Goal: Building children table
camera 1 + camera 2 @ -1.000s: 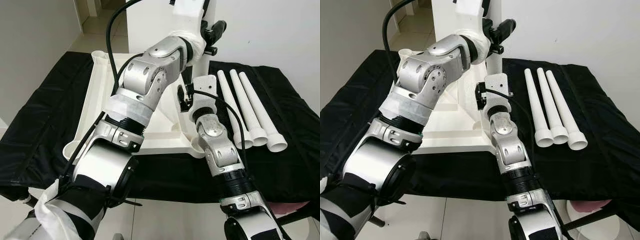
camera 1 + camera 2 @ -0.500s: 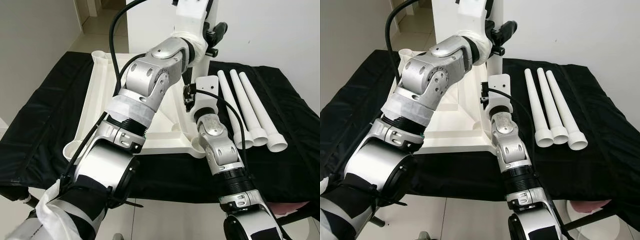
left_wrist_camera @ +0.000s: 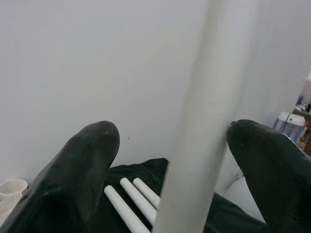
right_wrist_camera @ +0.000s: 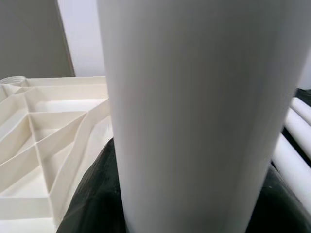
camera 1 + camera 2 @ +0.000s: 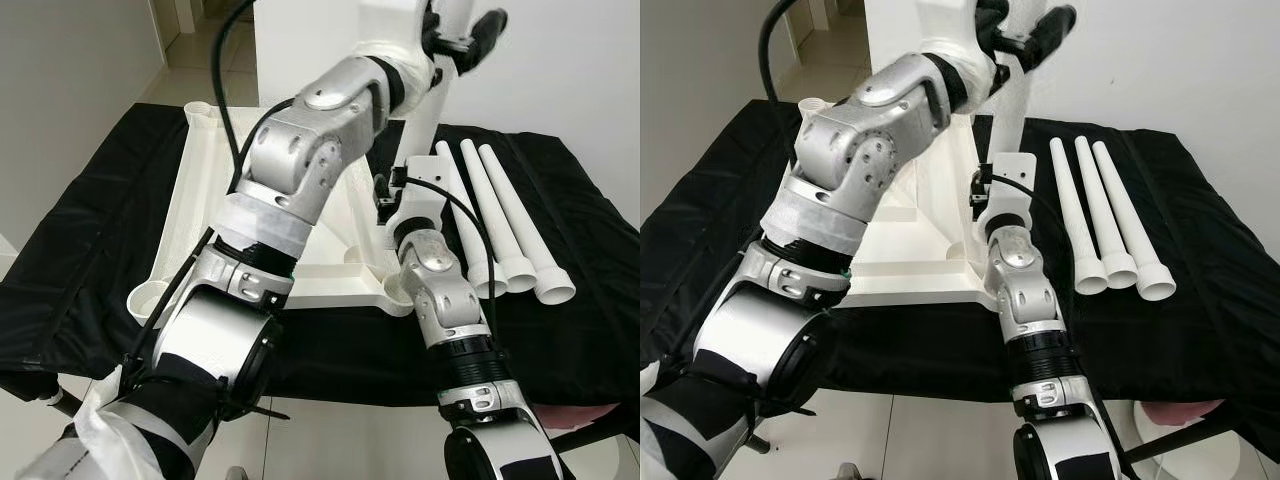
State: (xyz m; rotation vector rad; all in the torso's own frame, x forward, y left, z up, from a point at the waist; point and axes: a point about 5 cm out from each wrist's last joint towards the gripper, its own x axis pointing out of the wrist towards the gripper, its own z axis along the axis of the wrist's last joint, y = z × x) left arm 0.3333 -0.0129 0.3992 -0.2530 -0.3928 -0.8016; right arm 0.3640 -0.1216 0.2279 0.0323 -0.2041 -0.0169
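Table leg (image 5: 1008, 120) upright over near-right corner socket of upturned tabletop (image 5: 200, 200). My left gripper (image 3: 194, 160) spread around its top, one finger touching; right gripper (image 5: 385, 195) low at 6 o'clock, grip unclear.

Head eyes: we look forward and down from above on the table top (image 5: 200, 215) and three loose legs (image 5: 500, 225) at right; both eyes share this.
Left wrist: high up, close on the upright leg (image 3: 204, 121), facing the far wall (image 3: 97, 58).
Right wrist: low, very close on that leg (image 4: 194, 121), table top (image 4: 43, 131) behind.
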